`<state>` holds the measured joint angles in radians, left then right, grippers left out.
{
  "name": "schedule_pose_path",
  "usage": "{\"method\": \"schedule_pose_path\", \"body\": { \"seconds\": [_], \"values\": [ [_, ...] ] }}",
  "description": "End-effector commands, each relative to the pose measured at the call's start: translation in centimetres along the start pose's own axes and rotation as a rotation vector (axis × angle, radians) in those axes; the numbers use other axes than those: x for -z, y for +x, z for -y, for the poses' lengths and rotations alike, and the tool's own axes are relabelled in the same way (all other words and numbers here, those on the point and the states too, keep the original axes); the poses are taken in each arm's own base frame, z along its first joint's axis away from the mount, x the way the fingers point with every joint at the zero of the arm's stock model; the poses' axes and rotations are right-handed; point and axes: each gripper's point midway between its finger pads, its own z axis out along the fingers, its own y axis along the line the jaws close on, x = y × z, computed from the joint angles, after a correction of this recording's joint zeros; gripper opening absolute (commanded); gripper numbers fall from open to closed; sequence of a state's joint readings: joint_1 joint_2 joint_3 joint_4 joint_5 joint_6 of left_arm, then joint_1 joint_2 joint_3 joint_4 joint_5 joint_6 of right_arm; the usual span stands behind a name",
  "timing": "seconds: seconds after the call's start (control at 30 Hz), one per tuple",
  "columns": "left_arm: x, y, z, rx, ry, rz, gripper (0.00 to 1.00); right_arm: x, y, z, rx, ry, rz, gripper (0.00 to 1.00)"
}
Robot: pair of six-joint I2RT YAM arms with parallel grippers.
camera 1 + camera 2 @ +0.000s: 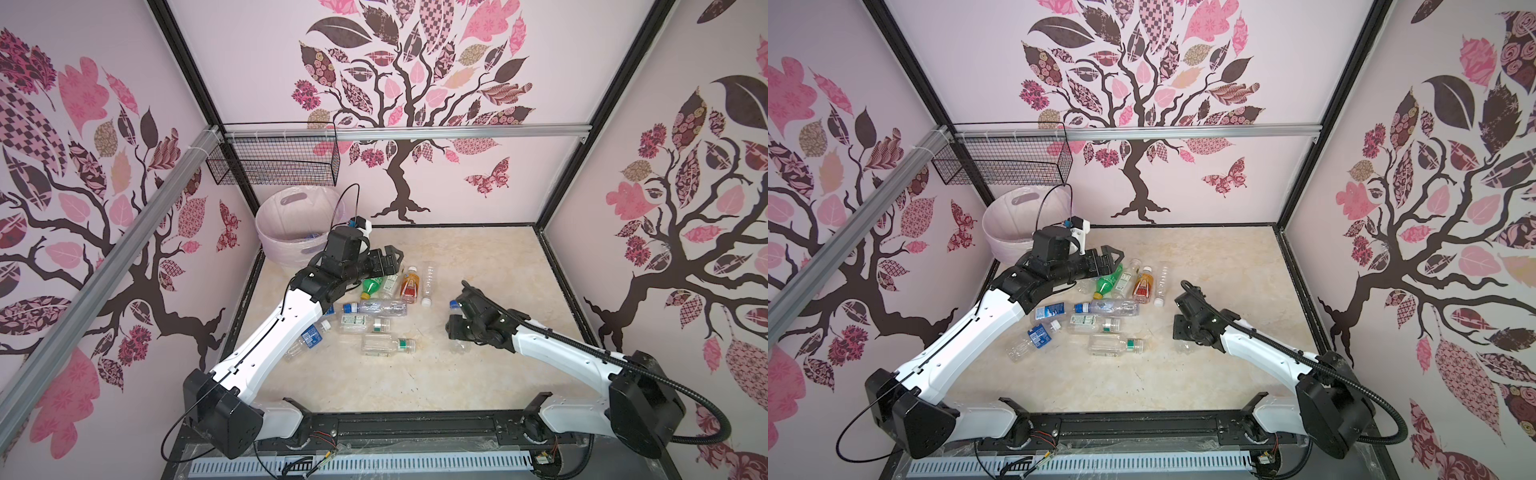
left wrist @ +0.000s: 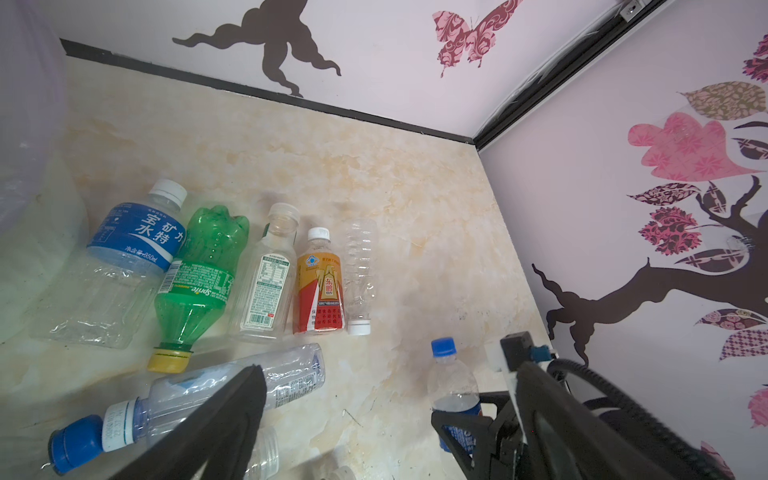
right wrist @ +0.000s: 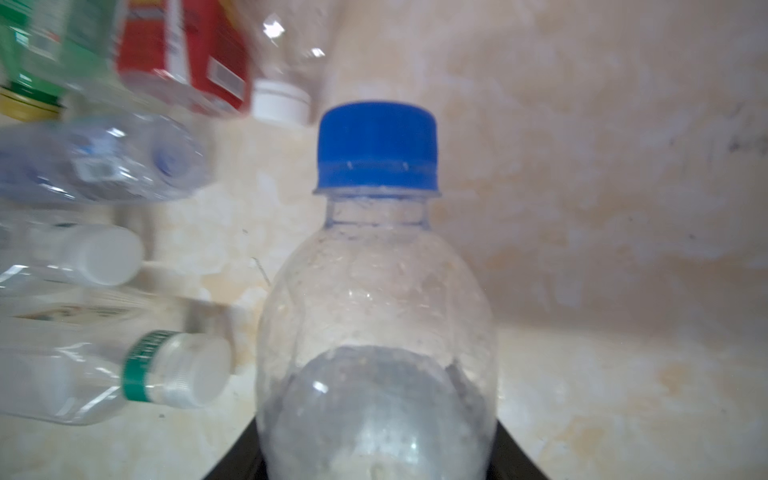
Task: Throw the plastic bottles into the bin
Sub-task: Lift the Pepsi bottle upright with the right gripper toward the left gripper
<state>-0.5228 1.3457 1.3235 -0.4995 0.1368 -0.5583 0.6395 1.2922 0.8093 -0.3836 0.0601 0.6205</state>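
Between R pincer (image 3: pixel 380 457) jaws, blue-cap bottle (image 3: pixel 376 291), seemingly pinched low down, L pincer (image 1: pixel 392 261) spread over bottle pile (image 1: pixel 380 308)

Left end effector (image 1: pixel 394 259) gapes wide; right end effector (image 2: pixel 464 417) clamps a bottle (image 3: pixel 376 291).

In a top view, the right gripper (image 1: pixel 456 311) conceals most of the blue-capped bottle (image 1: pixel 454 305). The left arm (image 1: pixel 291 316) partly covers bottles (image 1: pixel 311 336) at the worktop's (image 1: pixel 478 374) 9 o'clock. Bin (image 1: pixel 262 216) contents are indistinct.
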Motion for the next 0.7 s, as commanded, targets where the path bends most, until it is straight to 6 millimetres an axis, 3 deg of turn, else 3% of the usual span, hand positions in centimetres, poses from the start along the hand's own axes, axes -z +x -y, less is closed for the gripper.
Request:
{"method": "schedule_pose_path", "body": {
  "seconds": [0.0, 0.13, 0.33, 0.67],
  "values": [
    [0.2, -0.3, -0.5, -0.021, -0.039, 0.014, 0.97, 1.2, -3.8, -3.6, 0.032, -0.087, 0.058, 0.54],
    [1.0, -1.5, -1.1, -0.047, -0.097, 0.052, 0.97, 2.8, -7.6, -7.4, 0.068, -0.188, 0.128, 0.54],
    [1.0, -2.1, 0.2, -0.042, -0.051, 0.005, 0.97, 5.2, -11.0, -11.4, 0.153, -0.326, 0.228, 0.55],
    [0.2, -3.5, 2.0, 0.115, 0.169, -0.041, 0.97, 9.1, -12.6, -15.7, 0.299, -0.492, 0.333, 0.54]
  ]
}}
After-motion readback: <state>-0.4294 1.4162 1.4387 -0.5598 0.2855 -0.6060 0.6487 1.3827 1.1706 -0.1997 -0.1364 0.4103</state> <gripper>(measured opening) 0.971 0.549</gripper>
